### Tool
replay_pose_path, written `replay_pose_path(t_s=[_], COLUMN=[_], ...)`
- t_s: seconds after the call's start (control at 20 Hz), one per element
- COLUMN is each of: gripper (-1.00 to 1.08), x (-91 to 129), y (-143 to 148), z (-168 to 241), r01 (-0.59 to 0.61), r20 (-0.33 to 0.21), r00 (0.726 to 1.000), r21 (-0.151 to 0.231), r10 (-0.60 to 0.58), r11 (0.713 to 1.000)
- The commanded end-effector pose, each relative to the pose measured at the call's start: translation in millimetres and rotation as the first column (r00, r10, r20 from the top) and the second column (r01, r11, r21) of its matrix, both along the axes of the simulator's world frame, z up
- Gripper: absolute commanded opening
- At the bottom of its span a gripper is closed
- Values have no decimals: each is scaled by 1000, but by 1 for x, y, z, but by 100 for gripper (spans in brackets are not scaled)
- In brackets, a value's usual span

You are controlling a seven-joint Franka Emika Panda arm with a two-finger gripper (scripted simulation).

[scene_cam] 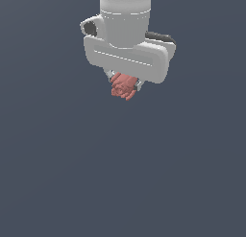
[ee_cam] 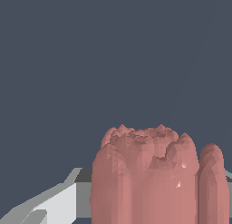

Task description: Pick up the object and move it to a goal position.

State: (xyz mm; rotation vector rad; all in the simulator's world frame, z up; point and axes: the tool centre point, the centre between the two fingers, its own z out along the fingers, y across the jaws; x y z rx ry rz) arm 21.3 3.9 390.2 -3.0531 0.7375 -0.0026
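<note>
Right up against the wrist camera, the salmon-pink object (ee_cam: 149, 177) is filling the lower middle and right of the frame, its ridged lobes running lengthwise away from the lens and its lumpy, jagged end facing out toward the plain grey background. In the exterior view the object (scene_cam: 122, 87) is hanging under the white gripper (scene_cam: 124, 86), long axis running roughly downward, pinched between the two short fingers (scene_cam: 138, 84) that are closing on its sides. The gripper is sitting high in that view, the grey ground (scene_cam: 123, 183) spreading out below it.

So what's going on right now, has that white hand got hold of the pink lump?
White hand shut on the small salmon-pink ridged lump. Lump sits between the fingers. Nothing visible in the way.
</note>
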Motion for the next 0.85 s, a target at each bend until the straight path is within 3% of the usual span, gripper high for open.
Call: replay_pose_path(t_s=[0.0, 0.4, 0.8], gripper=[-100, -100, -100], x=[-1, -1, 0], y=[-2, -6, -6], z=[18, 50, 51], r01=[-1, -1, -1], r20=[-2, -2, -2], r00=[1000, 1000, 1000], r21=[0, 0, 0], r10=[1, 1, 1], r11=[1000, 1000, 1000])
